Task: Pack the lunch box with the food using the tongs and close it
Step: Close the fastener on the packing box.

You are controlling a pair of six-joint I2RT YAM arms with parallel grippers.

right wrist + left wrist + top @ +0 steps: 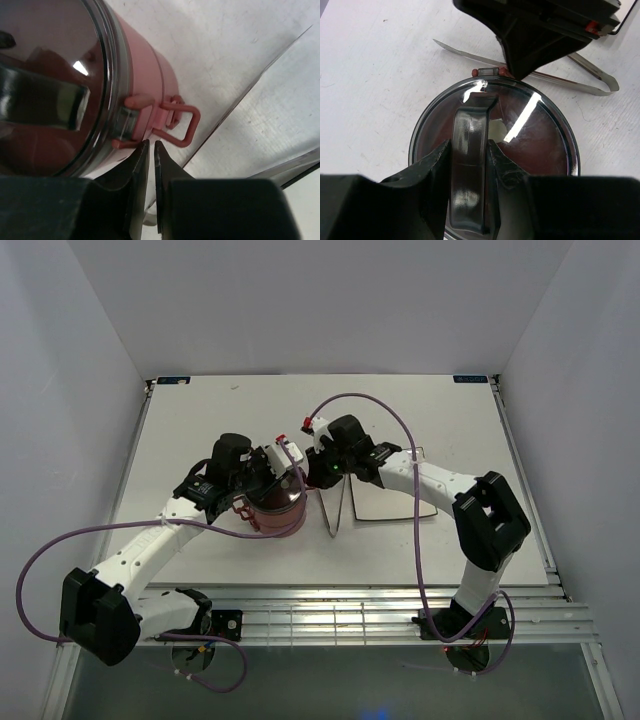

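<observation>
Tongs [330, 516] and plate [385, 505] just beside lunch box [280, 515]

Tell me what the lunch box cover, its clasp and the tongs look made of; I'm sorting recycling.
Cover: likely smoky translucent plastic, glossy, with sharp light streaks and red showing through. Clasp: seemingly matte red moulded plastic, with a rounded loop. Tongs: metal, probably steel, silvery with a brushed sheen.
</observation>
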